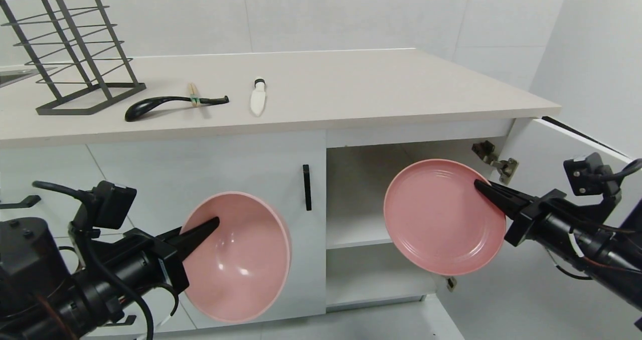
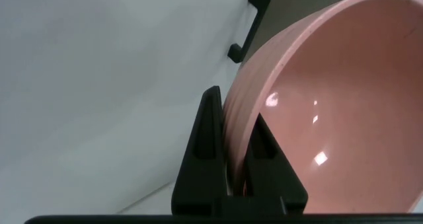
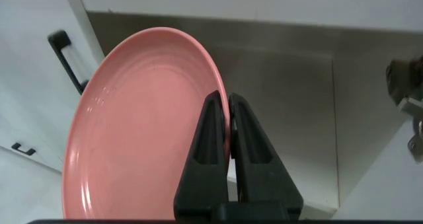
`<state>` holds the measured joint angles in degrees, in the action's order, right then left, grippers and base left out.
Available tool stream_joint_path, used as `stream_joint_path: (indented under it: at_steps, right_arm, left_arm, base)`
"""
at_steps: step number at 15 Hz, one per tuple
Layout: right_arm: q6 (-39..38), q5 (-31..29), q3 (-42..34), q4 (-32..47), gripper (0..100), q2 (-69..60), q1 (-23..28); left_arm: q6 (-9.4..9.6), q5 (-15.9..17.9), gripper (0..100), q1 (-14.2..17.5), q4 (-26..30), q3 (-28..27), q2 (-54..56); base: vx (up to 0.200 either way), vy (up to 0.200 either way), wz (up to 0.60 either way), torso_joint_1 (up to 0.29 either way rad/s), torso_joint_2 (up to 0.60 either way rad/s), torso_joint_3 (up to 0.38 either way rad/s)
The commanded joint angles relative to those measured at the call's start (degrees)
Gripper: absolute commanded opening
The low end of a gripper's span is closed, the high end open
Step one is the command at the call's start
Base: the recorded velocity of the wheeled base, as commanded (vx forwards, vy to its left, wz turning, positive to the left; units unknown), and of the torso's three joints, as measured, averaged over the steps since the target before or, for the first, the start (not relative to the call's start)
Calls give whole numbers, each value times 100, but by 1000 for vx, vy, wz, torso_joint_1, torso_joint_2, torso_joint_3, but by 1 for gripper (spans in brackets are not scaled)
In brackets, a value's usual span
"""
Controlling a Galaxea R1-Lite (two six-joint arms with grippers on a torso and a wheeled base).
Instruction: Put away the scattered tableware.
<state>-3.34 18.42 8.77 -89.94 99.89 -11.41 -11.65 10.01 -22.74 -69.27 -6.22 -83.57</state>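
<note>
My left gripper (image 1: 213, 223) is shut on the rim of a pink bowl (image 1: 241, 260), held on its side in front of the closed left cabinet door; the wrist view shows the bowl (image 2: 337, 112) pinched between the fingers (image 2: 210, 128). My right gripper (image 1: 479, 184) is shut on the rim of a pink plate (image 1: 441, 217), held nearly upright before the open cabinet (image 1: 366, 194). In the right wrist view the plate (image 3: 139, 125) sits between the gripper (image 3: 227, 102) fingers. On the counter lie a black ladle (image 1: 165, 103), chopsticks (image 1: 193, 95) and a white knife (image 1: 258, 97).
A black wire dish rack (image 1: 70, 49) stands at the counter's back left. The cabinet's right door (image 1: 567, 144) is swung open beside my right arm, its hinge (image 1: 494, 160) showing. A shelf (image 1: 358, 237) splits the open cabinet. A black handle (image 1: 306, 187) is on the closed door.
</note>
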Motion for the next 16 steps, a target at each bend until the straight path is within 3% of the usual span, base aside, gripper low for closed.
stream_joint_path:
  at_steps: [1,3,5,9,13,16]
  right_arm:
    - [0,-5,11,-6,0,48,-2]
    - [0,-5,11,-6,0,57,7]
    - [0,-5,11,-6,0,57,-2]
    - [0,-5,20,-6,0,57,7]
    - [0,-5,11,-6,0,110,7]
    - [0,-5,2,-6,0,189,7]
  left_arm:
    - [-4,1,0,-3,1,6,-19]
    - [40,10,0,-3,-8,50,-11]
    - [330,1,0,-3,-8,112,-37]
    - [383,-8,0,6,-210,138,-125]
    - [383,-8,0,15,-500,217,-318]
    - [383,-8,0,15,-526,244,-424]
  base:
    - [0,0,0,-27,105,46]
    - [0,0,0,-11,28,25]
    - [0,0,0,0,0,0]
    - [0,0,0,-40,8,-32]
    - [0,0,0,-643,33,-455]
    - [0,0,0,-245,2,-225]
